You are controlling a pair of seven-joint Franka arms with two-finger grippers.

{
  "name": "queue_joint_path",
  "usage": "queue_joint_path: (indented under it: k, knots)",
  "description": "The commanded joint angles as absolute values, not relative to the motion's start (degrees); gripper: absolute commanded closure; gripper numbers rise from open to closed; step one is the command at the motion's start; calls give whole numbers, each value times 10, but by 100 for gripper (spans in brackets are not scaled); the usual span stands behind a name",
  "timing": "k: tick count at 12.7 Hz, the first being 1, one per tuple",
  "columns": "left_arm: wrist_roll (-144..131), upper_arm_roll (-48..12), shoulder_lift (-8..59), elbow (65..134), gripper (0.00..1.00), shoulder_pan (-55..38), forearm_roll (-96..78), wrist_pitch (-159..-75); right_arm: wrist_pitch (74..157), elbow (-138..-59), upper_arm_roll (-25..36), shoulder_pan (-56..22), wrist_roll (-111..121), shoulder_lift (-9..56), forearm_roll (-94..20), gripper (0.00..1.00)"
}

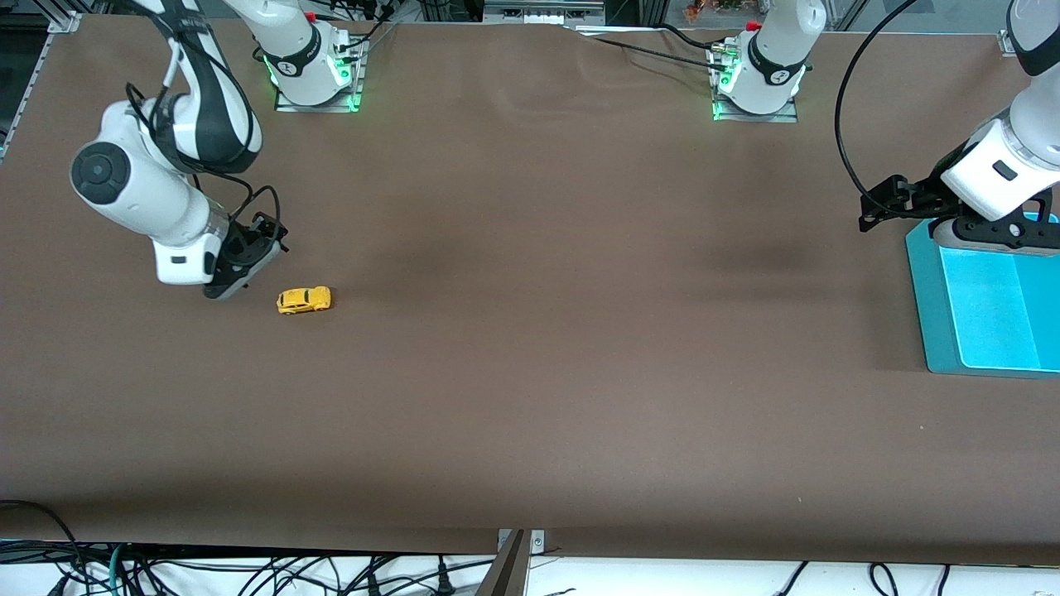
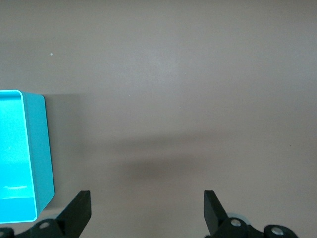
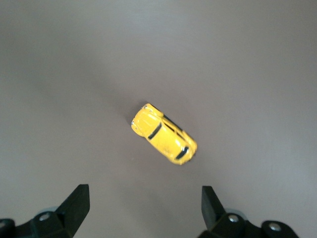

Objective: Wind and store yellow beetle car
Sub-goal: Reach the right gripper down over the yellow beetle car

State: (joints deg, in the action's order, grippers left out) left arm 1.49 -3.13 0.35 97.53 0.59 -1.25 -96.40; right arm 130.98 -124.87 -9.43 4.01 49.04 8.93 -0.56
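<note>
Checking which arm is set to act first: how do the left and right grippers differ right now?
The right gripper hangs low beside the yellow beetle car, with the car in its wrist view; the left gripper hovers at the turquoise bin, with only the bin's edge and bare table in its view. The right gripper's arm is bent low, the left's less so. Both are open and hold nothing.

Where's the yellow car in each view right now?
Front view: car on the table beside the right gripper, toward the right arm's end.
Right wrist view: car on the table ahead of the open fingers.
Left wrist view: not in it.
Shared landmark: brown table.
</note>
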Motion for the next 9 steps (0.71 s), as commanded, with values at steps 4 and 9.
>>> queue_joint_path:
  k: [4, 9]
  knots:
    - [13, -31, 9, 960, 0, 1, -2, -951, 1401, -1255, -91, 34, 759, 169, -5, 0]
    - [13, -30, 9, 960, 0, 1, -2, -951, 1473, -1281, -91, 40, 821, 209, -5, 0]
